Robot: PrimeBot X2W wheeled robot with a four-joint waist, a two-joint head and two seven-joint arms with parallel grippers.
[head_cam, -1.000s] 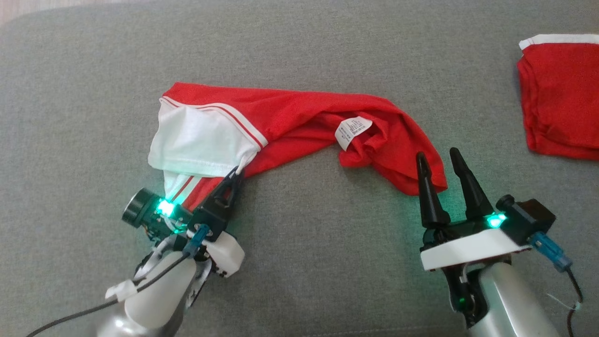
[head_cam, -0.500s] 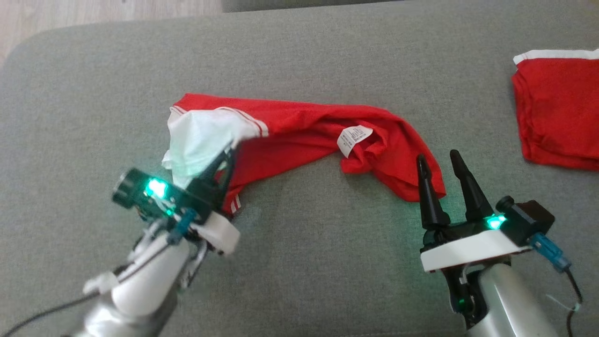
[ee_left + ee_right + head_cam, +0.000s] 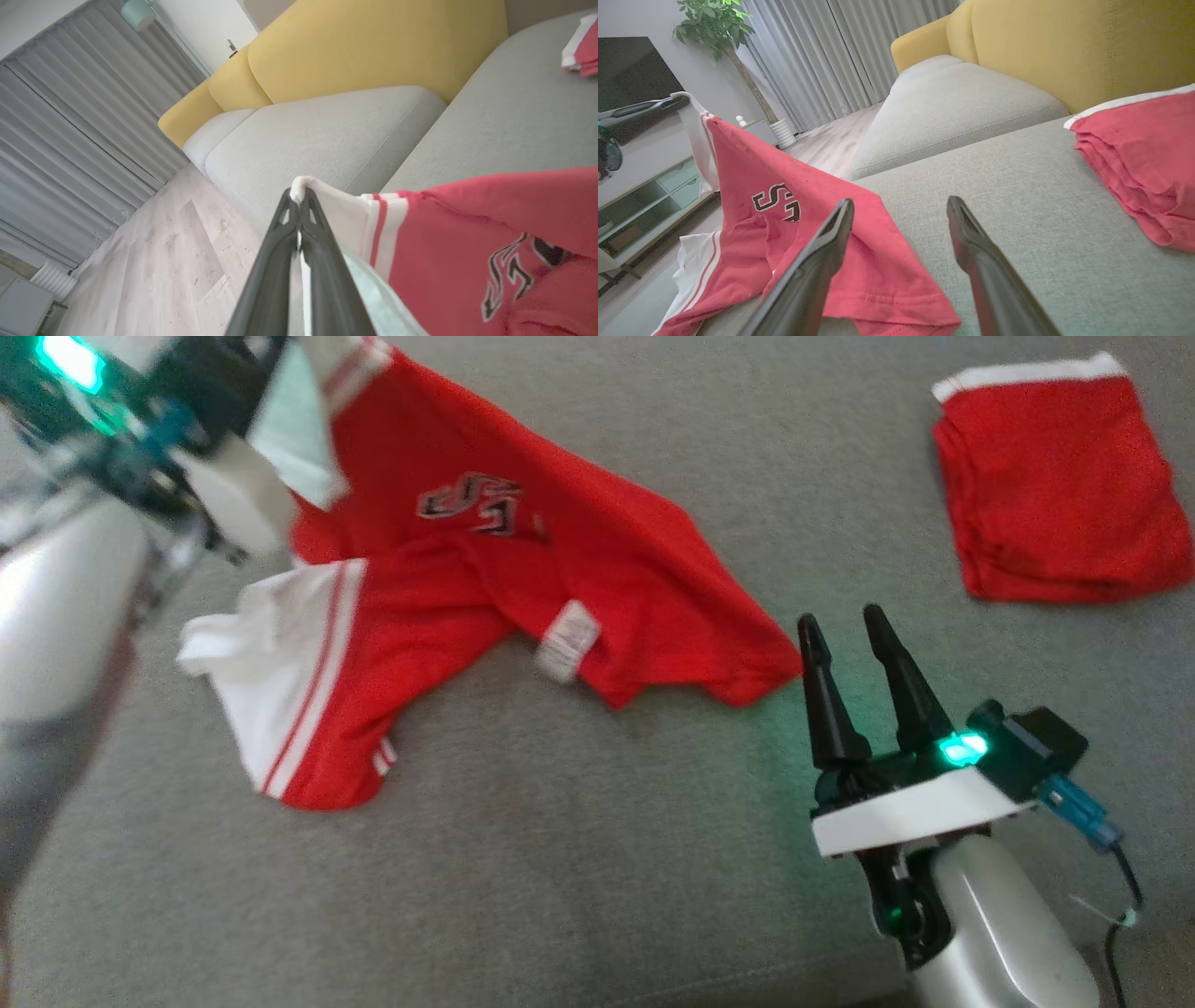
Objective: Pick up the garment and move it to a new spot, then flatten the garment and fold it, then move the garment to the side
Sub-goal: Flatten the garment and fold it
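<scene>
Pinching the red-and-white jersey shirt [image 3: 523, 569] shut-jawed by its white sleeve [image 3: 341, 212], the left gripper [image 3: 299, 200] holds one end above the grey fabric cushion [image 3: 560, 859] for carrying — the right gripper [image 3: 840, 616] waits beside the trailing hem, spread and empty.

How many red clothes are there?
2. One shirt hangs from the left gripper, partly lying on the sofa; one folded pile lies at the far right, possibly several pieces.

**user1:** shirt [image 3: 607, 551] is red, right? white sleeves [image 3: 252, 681] with thin red stripes, black-and-white letters [image 3: 471, 504]

**user2:** yep. couch [image 3: 560, 859] is plain grey, back cushions [image 3: 373, 46] yellow. folded pile [image 3: 1055, 485] is red too, white trim
</scene>
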